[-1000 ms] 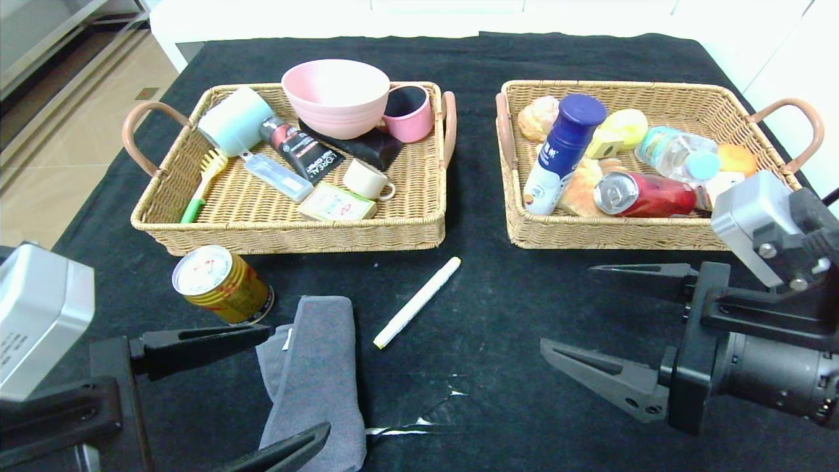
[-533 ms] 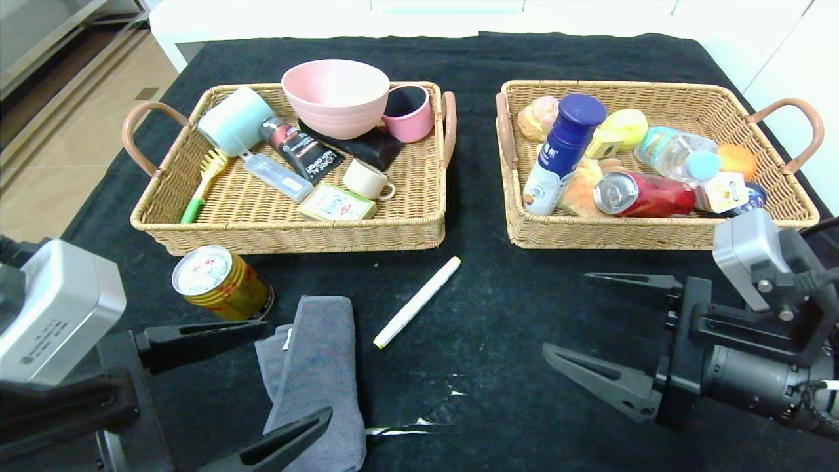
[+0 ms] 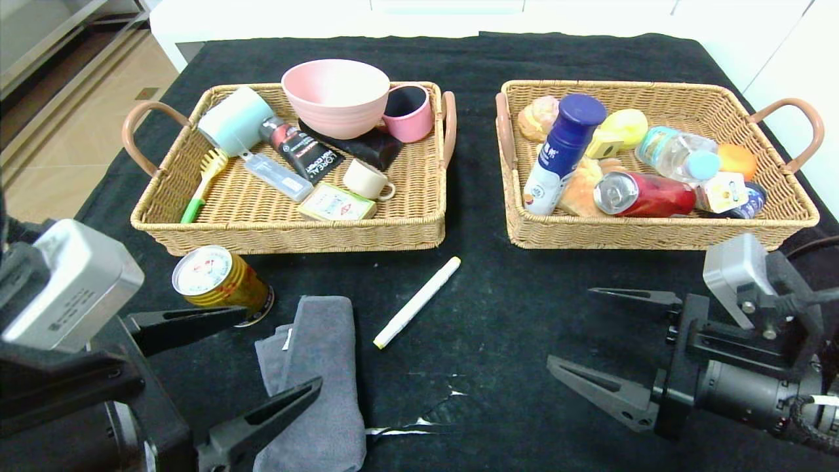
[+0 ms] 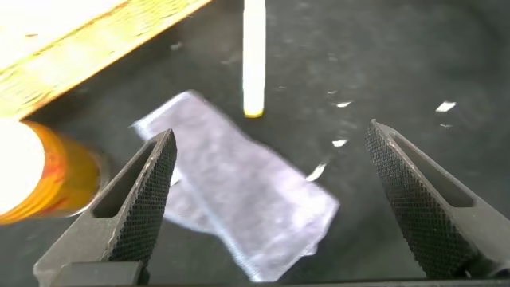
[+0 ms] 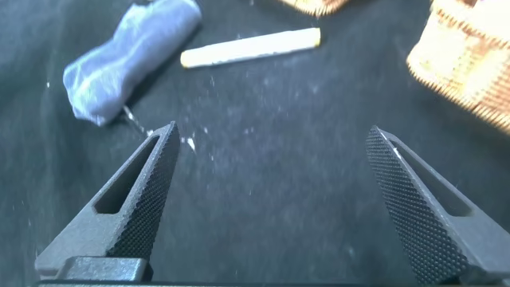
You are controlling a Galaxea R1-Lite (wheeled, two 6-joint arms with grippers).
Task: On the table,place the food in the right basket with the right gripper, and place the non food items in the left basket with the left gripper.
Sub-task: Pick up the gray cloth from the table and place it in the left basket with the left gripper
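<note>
Head view alone takes in the whole black-clothed surface (image 3: 478,314) and both tan wicker trays: the left basket (image 3: 288,226) with its pink bowl, the right basket (image 3: 655,233) with bottles, cans and bread. Out on the cloth lie the folded dark grey towel (image 3: 321,373), the gold-red drink can (image 3: 219,283) standing just beside it, and the slim white marker with a yellow tip (image 3: 417,302) in front of the left basket's right end.

Left wrist view shows the left tool (image 4: 271,183) spread wide and released, hovering with the towel (image 4: 239,199) between its jaws, the marker's tip (image 4: 253,104) just beyond.

Right wrist view shows the right tool (image 5: 271,183) equally released over bare cloth.
</note>
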